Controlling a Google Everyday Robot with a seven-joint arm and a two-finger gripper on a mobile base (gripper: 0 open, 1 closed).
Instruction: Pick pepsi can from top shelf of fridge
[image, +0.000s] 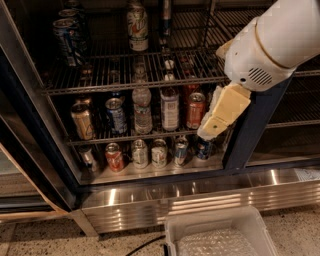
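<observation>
The fridge (248, 134) stands open, with a dark navy frame and a ribbed steel base. Its top shelf (150, 71) is a silver wire rack. Pepsi cans (67, 34), dark blue with pale streaks, stand in a row at the shelf's far left, one behind another. A white-and-green can (136, 26) and a slim dark blue can (165, 19) stand mid-shelf. My gripper (220, 114), cream-coloured under a white arm (275, 42), hangs in front of the fridge at the right. It is level with the middle rack, below and far right of the pepsi cans, and holds nothing I can see.
The middle rack (150, 135) is crowded with cans and bottles, and more cans line the fridge floor (150, 155). A clear plastic bin (220, 235) sits on the ground in front of the base. The open door's frame (25, 140) runs down the left. A cable (145, 245) lies by the bin.
</observation>
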